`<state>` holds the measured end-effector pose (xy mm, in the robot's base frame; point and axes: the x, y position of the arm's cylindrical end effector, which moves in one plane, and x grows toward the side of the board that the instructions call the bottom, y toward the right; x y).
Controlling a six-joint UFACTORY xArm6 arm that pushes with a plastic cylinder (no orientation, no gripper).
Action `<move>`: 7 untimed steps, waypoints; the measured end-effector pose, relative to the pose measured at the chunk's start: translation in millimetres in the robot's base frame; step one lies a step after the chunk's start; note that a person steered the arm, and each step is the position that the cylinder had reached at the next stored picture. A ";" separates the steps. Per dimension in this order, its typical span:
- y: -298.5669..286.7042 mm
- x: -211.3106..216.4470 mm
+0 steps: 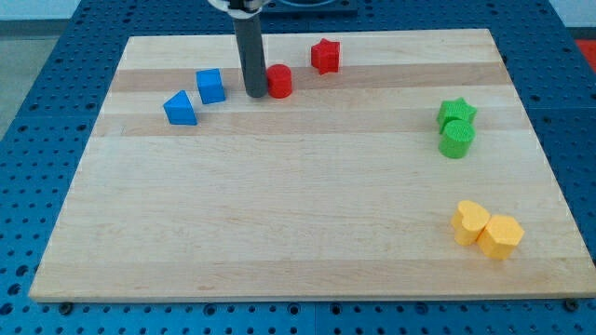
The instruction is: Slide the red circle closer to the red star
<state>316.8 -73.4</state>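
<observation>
The red circle [279, 81] lies near the view's top, a little left of centre. The red star [325, 56] lies up and to its right, a short gap away. My tip [254, 94] stands right at the red circle's left side, touching it or nearly so. The rod rises straight up from there to the view's top edge.
A blue cube [210, 86] and a blue triangle [180, 108] lie left of my tip. A green star [456, 113] and green circle [456, 140] sit together at the right. Two yellow blocks, a heart [469, 222] and a hexagon [501, 235], touch at the lower right. The wooden board [298, 214] ends in blue pegboard all round.
</observation>
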 end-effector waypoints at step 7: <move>-5.6 -22.7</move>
